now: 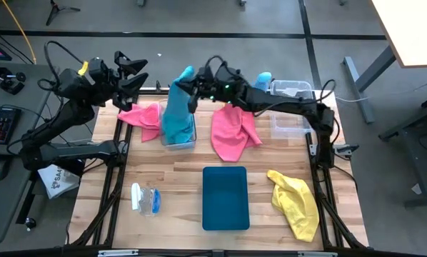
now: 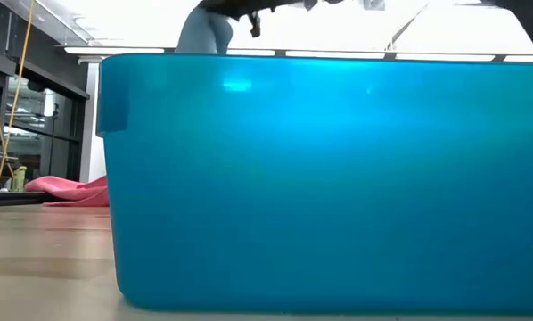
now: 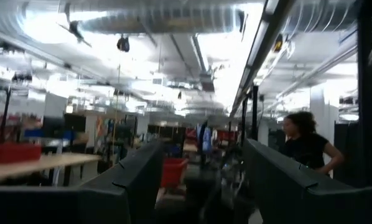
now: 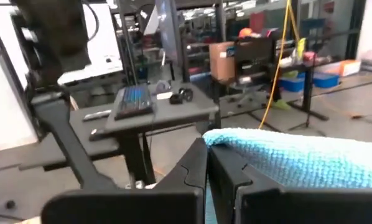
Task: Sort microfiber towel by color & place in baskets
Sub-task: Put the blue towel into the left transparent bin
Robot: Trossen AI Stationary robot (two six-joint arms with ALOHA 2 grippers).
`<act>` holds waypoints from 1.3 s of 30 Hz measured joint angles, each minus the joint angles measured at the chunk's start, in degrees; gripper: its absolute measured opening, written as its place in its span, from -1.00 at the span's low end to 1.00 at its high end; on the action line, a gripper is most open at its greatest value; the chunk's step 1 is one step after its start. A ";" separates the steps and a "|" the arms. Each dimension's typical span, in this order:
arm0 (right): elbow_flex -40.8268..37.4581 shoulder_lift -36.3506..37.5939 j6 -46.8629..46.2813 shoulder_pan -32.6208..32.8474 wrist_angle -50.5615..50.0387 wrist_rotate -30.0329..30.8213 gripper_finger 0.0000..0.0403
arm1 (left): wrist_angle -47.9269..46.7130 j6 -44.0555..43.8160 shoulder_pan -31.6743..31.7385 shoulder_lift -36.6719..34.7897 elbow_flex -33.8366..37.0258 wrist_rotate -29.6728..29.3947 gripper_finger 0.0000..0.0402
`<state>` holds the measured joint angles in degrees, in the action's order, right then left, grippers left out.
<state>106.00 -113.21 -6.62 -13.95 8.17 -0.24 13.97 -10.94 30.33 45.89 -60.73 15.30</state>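
Now, the scene as it stands:

Right fingers [image 1: 190, 91]: closed on the top of the blue towel [image 1: 176, 114], which hangs down into the clear basket [image 1: 187, 143] at the back of the surface [image 1: 171, 182]. In the right wrist view the blue cloth [image 4: 310, 158] sits pinched between the two dark fingers.

Left fingers [image 1: 136, 71]: open and holding nothing, raised above the back-left corner – this arm only waits.

Other towels: one pink towel [image 1: 143, 118] lies just beside the blue one's basket, a second pink towel [image 1: 233, 132] lies between the two clear baskets, and the yellow towel [image 1: 297, 203] lies at the front right.

Other baskets: the second clear basket [image 1: 288, 118] at the back right, and the teal tray [image 1: 225, 198] at the front centre.

Risk one: the blue towel is long and floppy – if released as it hangs now, part may fall over the basket's rim and stay outside.

Risk two: the near pink towel touches the basket's side, so the arm could drag it along when it moves away.

Risk three: the cloth may stick to the fingers at release and be lifted out again.

Writing: a white sheet [image 1: 54, 180] under the left arm's base shows letters that I read as "SA", the rest hidden. The small bottle [image 1: 146, 200] at the front left has a blue label, too small to read.
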 joint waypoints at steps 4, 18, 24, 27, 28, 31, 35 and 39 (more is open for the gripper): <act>0.00 -4.71 -3.78 0.58 4.89 -4.58 -1.00 | 2.97 -0.04 0.00 -0.66 0.00 0.08 0.04; 0.00 -18.35 -13.16 1.26 2.54 -11.01 -1.00 | 3.42 -5.36 0.02 -0.91 0.00 -0.12 0.04; 0.02 -19.40 -16.37 1.24 -5.83 -9.24 -1.00 | 3.37 -6.97 0.02 -0.92 0.00 -0.12 0.04; 0.02 -19.34 -16.93 0.96 -9.75 -8.39 -0.99 | 3.33 -6.97 0.02 -0.92 0.00 -0.12 0.04; 0.02 -19.27 -17.39 0.79 -10.80 -8.34 -0.98 | 3.28 -6.97 0.02 -0.92 0.00 -0.12 0.04; 0.08 -18.99 -18.43 0.36 -15.55 -8.32 -0.86 | 2.93 -6.95 0.02 -0.92 0.00 -0.12 0.04; 0.15 -18.88 -17.51 0.28 -21.29 -8.43 -0.53 | 2.53 -6.95 0.02 -0.91 0.00 -0.12 0.04; 0.17 -17.83 -16.51 0.50 -20.94 -9.29 -0.13 | 2.19 -6.93 0.02 -0.90 0.00 -0.12 0.04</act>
<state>106.16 -131.04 -23.12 -13.45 -12.77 -9.53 16.16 -17.87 30.35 44.99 -60.73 15.18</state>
